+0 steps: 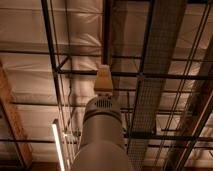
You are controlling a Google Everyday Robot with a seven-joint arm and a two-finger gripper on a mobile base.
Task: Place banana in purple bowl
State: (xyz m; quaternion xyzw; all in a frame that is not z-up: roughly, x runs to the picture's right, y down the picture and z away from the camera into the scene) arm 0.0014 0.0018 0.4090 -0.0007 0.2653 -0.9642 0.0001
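Note:
The camera looks up at the ceiling. The banana and the purple bowl are out of view. My arm [102,135] rises from the bottom centre as a thick grey cylinder. Its beige end piece, the gripper [103,79], points up towards the ceiling at mid-frame. Nothing shows in it.
Dark steel beams [150,75] and a cable tray [157,60] cross the pale ceiling. A lit tube lamp [58,147] hangs at the lower left. A wooden beam [12,120] runs along the left edge.

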